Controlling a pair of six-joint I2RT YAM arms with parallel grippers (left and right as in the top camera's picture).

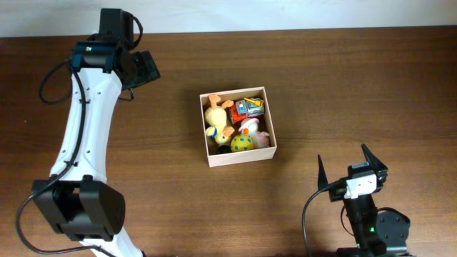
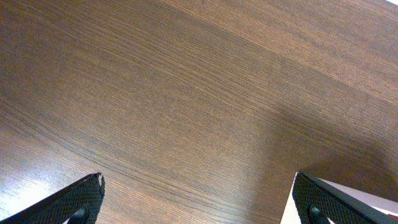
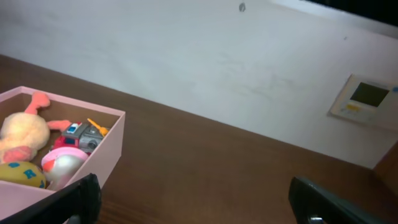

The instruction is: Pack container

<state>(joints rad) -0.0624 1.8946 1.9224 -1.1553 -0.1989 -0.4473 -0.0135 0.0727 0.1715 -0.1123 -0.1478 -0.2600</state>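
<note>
We found the left gripper [image 2: 198, 180] spread wide over bare table [image 2: 186, 93], its arm [image 1: 86, 121] stretched toward the far edge. The right gripper [image 1: 344, 163] was spread too, raised near the front edge. The container [image 1: 243, 155] sat mid-table, well apart from both, with toys [image 1: 232, 125] inside.

Dark wood-grain counter [image 1: 357, 86]; past its far edge a white wall [image 3: 217, 62], with a small control panel [image 3: 367, 99] far right.
</note>
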